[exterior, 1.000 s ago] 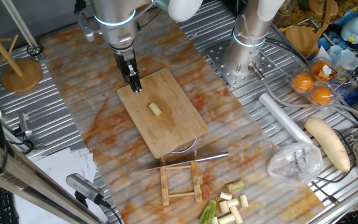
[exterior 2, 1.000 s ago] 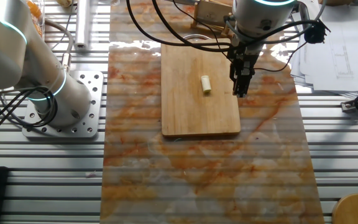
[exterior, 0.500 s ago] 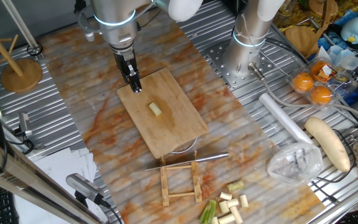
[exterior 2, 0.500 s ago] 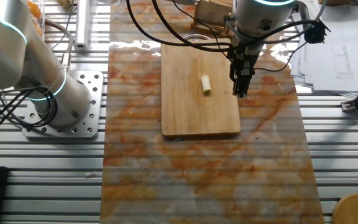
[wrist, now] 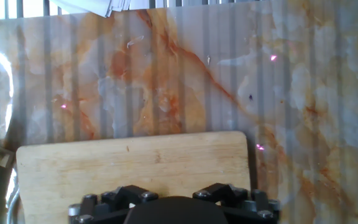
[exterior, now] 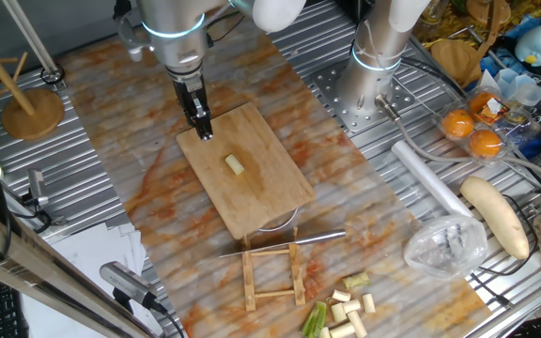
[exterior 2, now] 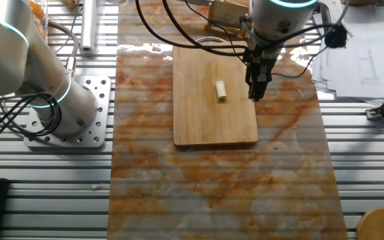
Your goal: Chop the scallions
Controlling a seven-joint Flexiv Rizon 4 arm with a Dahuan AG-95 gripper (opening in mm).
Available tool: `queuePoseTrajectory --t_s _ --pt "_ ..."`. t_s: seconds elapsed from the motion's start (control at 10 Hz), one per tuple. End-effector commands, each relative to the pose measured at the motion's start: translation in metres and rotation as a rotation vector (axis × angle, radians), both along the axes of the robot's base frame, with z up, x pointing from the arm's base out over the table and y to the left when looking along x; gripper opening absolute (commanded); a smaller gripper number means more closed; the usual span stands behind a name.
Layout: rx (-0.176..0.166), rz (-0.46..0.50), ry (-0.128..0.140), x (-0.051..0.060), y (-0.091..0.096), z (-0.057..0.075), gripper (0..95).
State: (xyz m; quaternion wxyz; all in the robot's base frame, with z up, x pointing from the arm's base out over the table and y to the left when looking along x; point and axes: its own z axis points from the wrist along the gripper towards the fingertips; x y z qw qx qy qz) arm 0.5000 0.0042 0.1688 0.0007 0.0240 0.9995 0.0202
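One short pale scallion piece [exterior: 236, 165] lies on the middle of the wooden cutting board [exterior: 266, 202]; it also shows in the other fixed view [exterior 2: 221, 90] on the board [exterior 2: 205, 123]. My gripper [exterior: 205, 132] hangs over the board's far corner, fingers wide open and empty, apart from the piece; in the other fixed view the gripper [exterior 2: 253, 96] is at the board's right edge. A heap of scallion segments [exterior: 344, 310] lies at the front. The hand view shows the board's edge [wrist: 135, 165] and the gripper fingers.
A knife [exterior: 289, 242] rests on a small wooden rack [exterior: 270, 274] in front of the board. A white radish [exterior: 496, 216], a plastic bag [exterior: 444, 246] and oranges [exterior: 472, 131] lie at the right. A second arm's base [exterior: 374, 84] stands behind; a wooden stand [exterior: 31, 108] is at the left.
My gripper has stayed over the board's corner. The scallion piece has not moved.
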Motion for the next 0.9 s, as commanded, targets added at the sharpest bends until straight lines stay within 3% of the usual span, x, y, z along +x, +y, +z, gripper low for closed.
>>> queuePoseTrajectory --t_s 0.1,0.4,0.6,0.7,0.9 --pt "0.018 -0.022 0.001 0.0 0.001 0.0 0.0" --pt "0.016 -0.031 0.001 -0.001 0.014 -0.001 0.0" --pt "0.005 -0.074 0.009 0.0 0.042 0.0 0.0" --pt "0.004 -0.101 0.032 0.009 0.053 0.006 0.0" --pt "-0.003 -0.128 0.052 0.02 0.066 0.011 0.0"
